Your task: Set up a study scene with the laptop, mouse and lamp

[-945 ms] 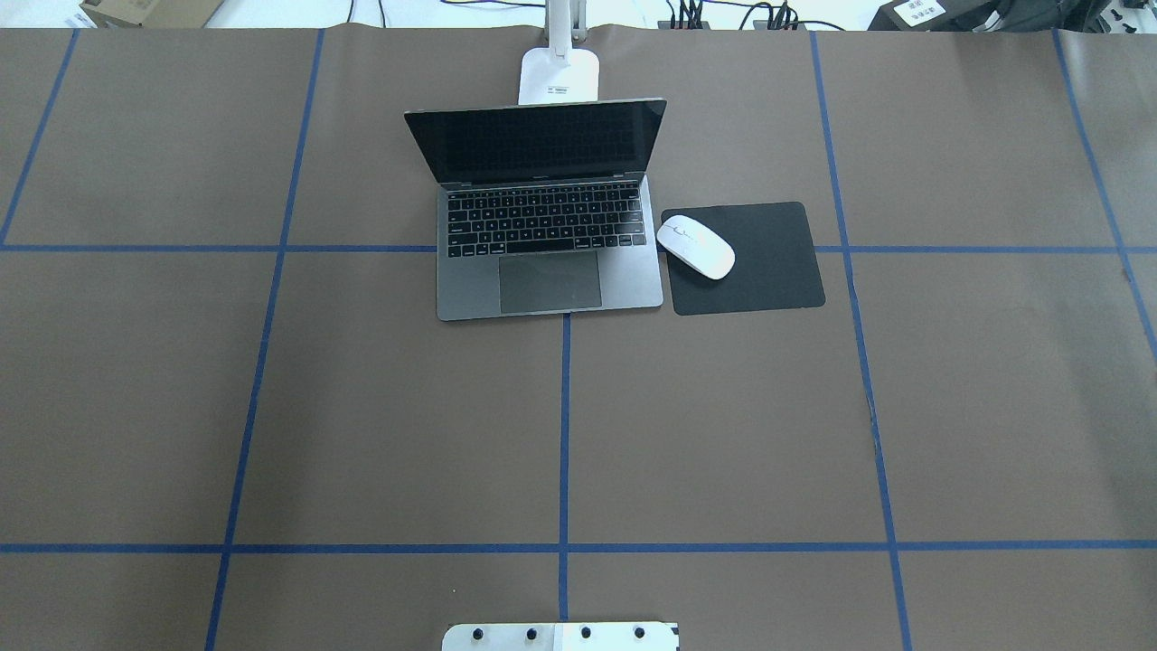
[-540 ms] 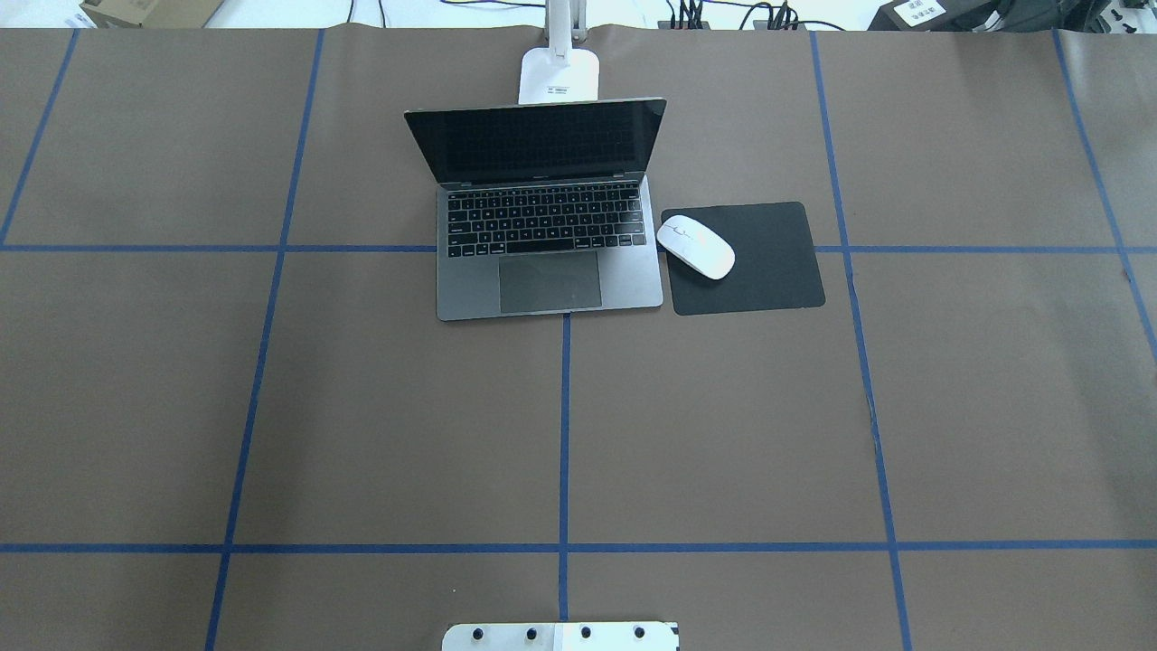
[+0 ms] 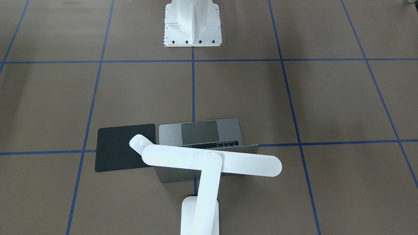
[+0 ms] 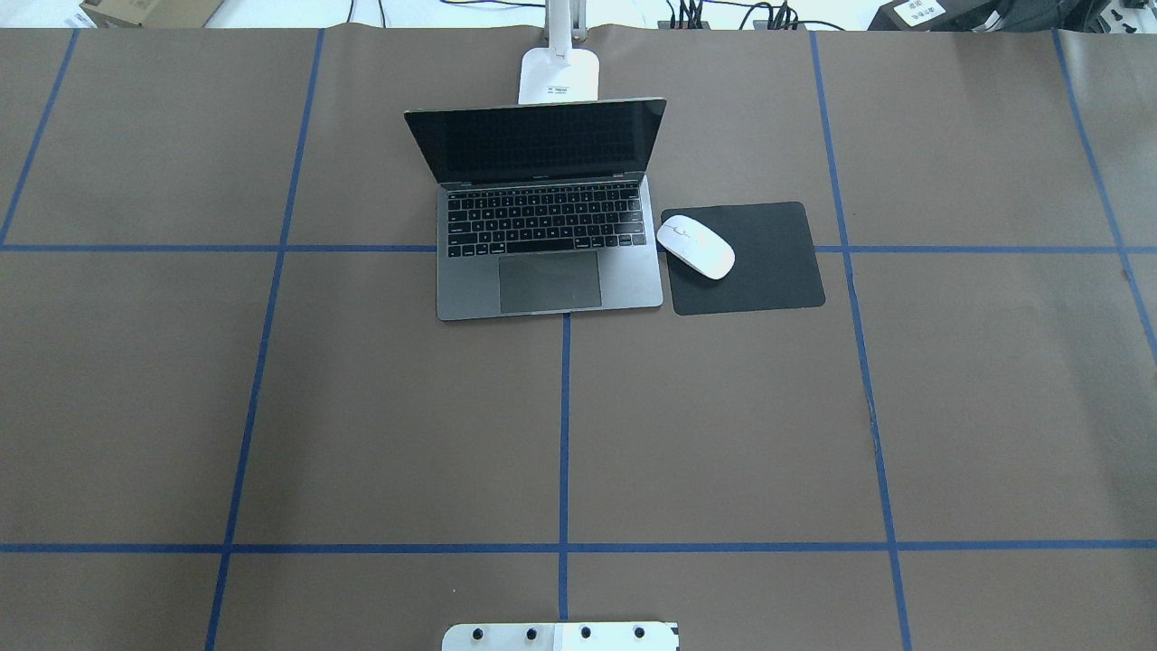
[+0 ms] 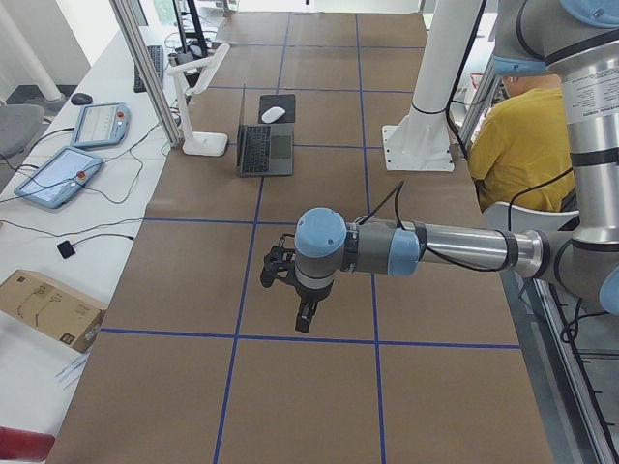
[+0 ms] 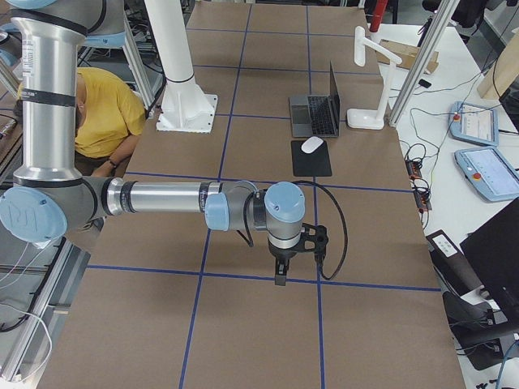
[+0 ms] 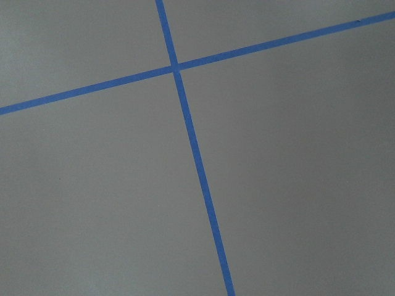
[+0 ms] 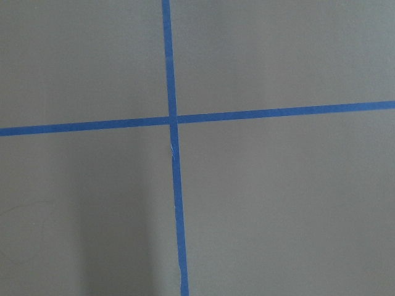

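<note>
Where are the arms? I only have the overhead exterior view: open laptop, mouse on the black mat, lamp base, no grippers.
Observer: In the exterior left view the left gripper hangs near a blue tape line, well away from the laptop.
Operator: And the right one?
Observer: The right gripper hangs far from the mouse. I cannot tell whether either gripper is open.
Operator: My view cuts off the lamp head.
Observer: In the front-facing view the bar head of the lamp lies across the laptop's lid and hides part of the mouse.

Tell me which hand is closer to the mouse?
Right. The right hand hangs on the mouse's side of the laptop; the left hand hangs past the laptop's other side.
</note>
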Robot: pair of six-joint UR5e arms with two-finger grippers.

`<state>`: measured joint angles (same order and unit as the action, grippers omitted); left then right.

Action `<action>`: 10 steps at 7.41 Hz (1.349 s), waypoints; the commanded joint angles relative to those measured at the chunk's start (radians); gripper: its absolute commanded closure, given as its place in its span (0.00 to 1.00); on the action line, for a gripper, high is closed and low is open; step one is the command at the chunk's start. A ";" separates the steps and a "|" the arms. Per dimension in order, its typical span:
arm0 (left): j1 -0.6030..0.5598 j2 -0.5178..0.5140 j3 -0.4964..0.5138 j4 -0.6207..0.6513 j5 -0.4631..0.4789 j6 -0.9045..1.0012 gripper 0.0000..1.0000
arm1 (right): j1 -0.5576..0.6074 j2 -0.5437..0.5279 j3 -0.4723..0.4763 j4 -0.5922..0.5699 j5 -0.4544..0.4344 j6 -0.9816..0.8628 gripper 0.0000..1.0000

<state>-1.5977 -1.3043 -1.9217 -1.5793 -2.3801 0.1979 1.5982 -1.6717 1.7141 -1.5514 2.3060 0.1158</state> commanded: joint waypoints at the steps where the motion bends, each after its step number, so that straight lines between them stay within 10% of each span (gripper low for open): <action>1: -0.001 -0.004 0.004 -0.002 -0.001 0.001 0.00 | 0.002 0.001 0.004 0.001 -0.002 0.001 0.00; 10: -0.001 -0.001 0.020 -0.001 0.004 -0.006 0.00 | 0.000 -0.011 -0.010 0.001 0.001 -0.010 0.00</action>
<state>-1.5984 -1.3054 -1.9024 -1.5801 -2.3774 0.1929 1.5984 -1.6794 1.7065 -1.5509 2.3071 0.1079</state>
